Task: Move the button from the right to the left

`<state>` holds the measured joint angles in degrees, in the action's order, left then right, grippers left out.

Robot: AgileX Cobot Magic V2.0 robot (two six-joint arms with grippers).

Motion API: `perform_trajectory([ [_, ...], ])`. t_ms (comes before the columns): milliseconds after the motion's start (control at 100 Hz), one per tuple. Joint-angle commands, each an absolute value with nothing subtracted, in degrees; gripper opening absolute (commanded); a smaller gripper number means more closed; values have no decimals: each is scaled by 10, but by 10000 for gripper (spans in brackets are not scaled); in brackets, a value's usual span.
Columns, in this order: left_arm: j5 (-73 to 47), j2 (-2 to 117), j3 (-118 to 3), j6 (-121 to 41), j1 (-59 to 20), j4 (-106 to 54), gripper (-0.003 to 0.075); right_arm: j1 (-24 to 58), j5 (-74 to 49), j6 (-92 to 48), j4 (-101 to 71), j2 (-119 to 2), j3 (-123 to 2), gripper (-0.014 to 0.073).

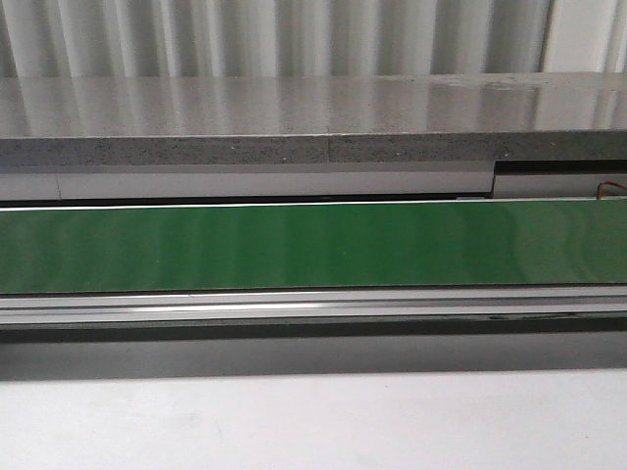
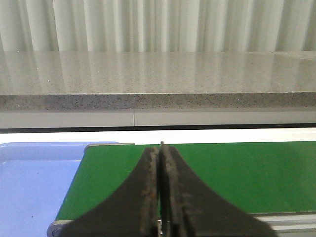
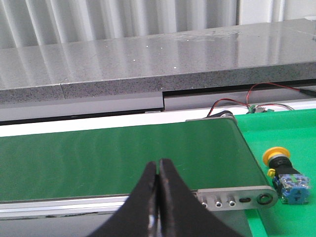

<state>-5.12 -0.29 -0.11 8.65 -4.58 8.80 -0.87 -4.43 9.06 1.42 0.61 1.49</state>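
The button point(image 3: 286, 174), with a yellow-orange cap, black collar and blue-grey body, lies on its side on a bright green tray point(image 3: 291, 128) just past the end of the green conveyor belt point(image 3: 123, 155) in the right wrist view. My right gripper point(image 3: 159, 163) is shut and empty, over the belt's near rail, well apart from the button. My left gripper point(image 2: 159, 148) is shut and empty over the belt's other end point(image 2: 237, 173). The front view shows only the belt point(image 1: 313, 245); neither gripper nor the button shows there.
A blue tray point(image 2: 29, 182) sits beside the belt's end in the left wrist view. A grey stone ledge point(image 1: 313, 117) runs behind the belt. Red and black wires point(image 3: 256, 96) lie near the belt's roller end. A white table surface point(image 1: 313, 421) lies in front.
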Motion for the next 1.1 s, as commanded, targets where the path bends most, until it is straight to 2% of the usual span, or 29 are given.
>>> perform_trajectory([
  [0, -4, -22, 13, 93, -46, 83, -20, -8, 6, 89, 21, 15, 6, -67],
  [570, -4, -22, 13, 93, -46, 83, -20, -8, 9, 89, 21, 15, 6, -67],
  [750, -4, -22, 13, 93, -46, 83, -20, -9, 82, 88, 25, 15, -8, -67],
  [820, -4, -22, 13, 93, -46, 83, -20, -9, 48, 88, 24, 12, -40, -67],
  [910, -4, -22, 13, 93, -46, 83, -20, -9, -54, 88, 25, -7, -106, -67],
  [1090, -4, -22, 13, 93, -46, 83, -20, -9, -241, 88, 43, -110, -255, -67],
])
